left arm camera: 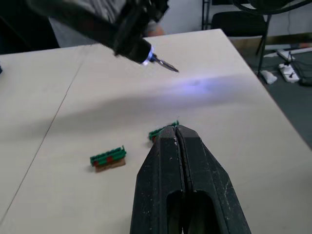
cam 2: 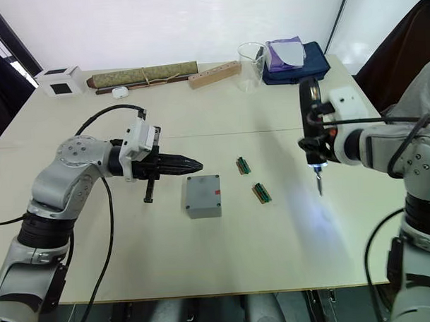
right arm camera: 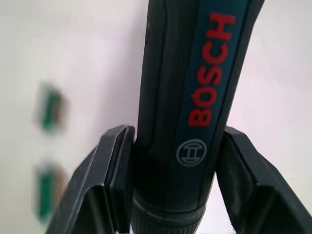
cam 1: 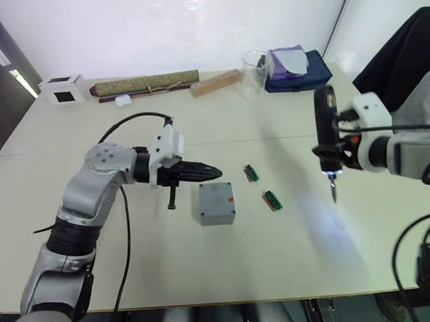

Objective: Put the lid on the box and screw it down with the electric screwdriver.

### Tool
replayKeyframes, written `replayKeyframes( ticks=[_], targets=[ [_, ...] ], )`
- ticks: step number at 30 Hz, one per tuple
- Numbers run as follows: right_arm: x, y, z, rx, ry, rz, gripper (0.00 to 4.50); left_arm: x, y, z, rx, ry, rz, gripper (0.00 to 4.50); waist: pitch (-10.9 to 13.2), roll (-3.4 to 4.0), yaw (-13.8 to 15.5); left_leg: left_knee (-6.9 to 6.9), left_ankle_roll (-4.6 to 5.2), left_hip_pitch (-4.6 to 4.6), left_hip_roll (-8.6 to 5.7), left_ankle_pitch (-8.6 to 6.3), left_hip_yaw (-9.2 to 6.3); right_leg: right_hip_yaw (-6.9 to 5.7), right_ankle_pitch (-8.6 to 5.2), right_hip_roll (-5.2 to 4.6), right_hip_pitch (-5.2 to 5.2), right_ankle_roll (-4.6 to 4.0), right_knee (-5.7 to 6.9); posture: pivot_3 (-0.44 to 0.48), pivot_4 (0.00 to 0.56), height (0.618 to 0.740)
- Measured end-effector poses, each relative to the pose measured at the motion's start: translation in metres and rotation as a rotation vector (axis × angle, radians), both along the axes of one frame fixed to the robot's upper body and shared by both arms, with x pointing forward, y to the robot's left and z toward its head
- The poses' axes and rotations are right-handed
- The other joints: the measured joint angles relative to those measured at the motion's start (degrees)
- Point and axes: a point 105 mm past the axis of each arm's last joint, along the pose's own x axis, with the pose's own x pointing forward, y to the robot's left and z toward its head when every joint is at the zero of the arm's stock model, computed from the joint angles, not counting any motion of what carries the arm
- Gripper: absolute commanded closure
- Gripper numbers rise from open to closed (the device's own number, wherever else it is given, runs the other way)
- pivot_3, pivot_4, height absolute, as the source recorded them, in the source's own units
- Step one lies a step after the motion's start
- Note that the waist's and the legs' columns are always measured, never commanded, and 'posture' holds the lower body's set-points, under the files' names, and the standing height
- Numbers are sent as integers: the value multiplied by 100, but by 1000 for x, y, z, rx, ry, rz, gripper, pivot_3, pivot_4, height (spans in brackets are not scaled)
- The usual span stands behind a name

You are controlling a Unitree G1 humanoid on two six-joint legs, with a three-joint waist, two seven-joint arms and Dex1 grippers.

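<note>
Screwdriver [right arm camera: 195, 97] reads "BOSCH"

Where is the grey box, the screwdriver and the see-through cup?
box [cam 1: 216, 202], left eye view, on its closed top.
electric screwdriver [cam 1: 325, 132], left eye view, mid black body.
clear cup [cam 2: 251, 65], right eye view, on its side wall.

We are seeing the box [cam 2: 203, 196] sitting flat on the surface [cam 2: 225, 259], roughly midway between the left and right edges and somewhat nearer the front edge. It is small, square and grey, with the lid [cam 2: 203, 191] lying on top of it, edges matching, and a red mark showing on its right side. The electric screwdriver [cam 2: 311, 133] is hanging upright above the right part of the surface, well apart from the box; it is black with red lettering, its thin bit pointing down and its tip light glowing.
</note>
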Motion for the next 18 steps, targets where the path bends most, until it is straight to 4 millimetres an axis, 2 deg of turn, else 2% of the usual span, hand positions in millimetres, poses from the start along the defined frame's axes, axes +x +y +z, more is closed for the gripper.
replayKeyframes(
  ticks=[6, 9, 10, 11, 15, 16, 18],
  targets=[
    [-4, -8, -52, 78, 279, -38, 2464, -8, -3, 7, -8, -16, -19, 4500, 23, -5, -105, 9, 0, 1, 0, 1, 5, 6, 2, 2, 0, 2, 5, 0, 150, 736],
    [-2, -7, -54, 99, 300, -42, 2464, -10, -4, 8, -16, -18, -18, 4500, 34, -10, -103, 9, 0, 0, 1, 1, 3, 6, 1, 4, 0, 4, 5, 0, 150, 736],
    [5, -5, -56, 121, 317, -62, 2464, -12, -3, 6, -16, -12, -3, 4500, 37, -15, -128, 9, 0, 3, 1, 1, 7, 11, 1, 5, 0, 4, 5, 0, 150, 736],
    [7, -5, -60, 125, 329, -80, 1964, -14, -3, 2, -15, -4, 0, 4500, 37, -16, -114, 10, 0, 3, 1, 1, 5, 11, 1, 5, 0, 4, 5, 0, 150, 736],
    [10, -5, -60, 121, 339, -88, 671, -12, 2, -1, 0, 13, 33, 4500, 38, -27, -93, 15, -1, 2, 1, 1, 2, 7, 3, 4, 5, 7, 5, 0, 150, 736],
    [10, -4, -59, 127, 338, -83, 183, -12, 3, -1, 3, 21, 39, 4500, 38, -27, -91, 18, -1, 2, 0, 1, 4, 8, 5, 2, 6, 9, 5, 0, 150, 736],
    [10, -2, -57, 133, 332, -70, 26, -11, 6, -1, 9, 24, 48, 4500, 38, -27, -89, 21, -1, 1, -1, 1, 6, 8, 6, 0, 7, 12, 5, 0, 150, 736]
  ],
)
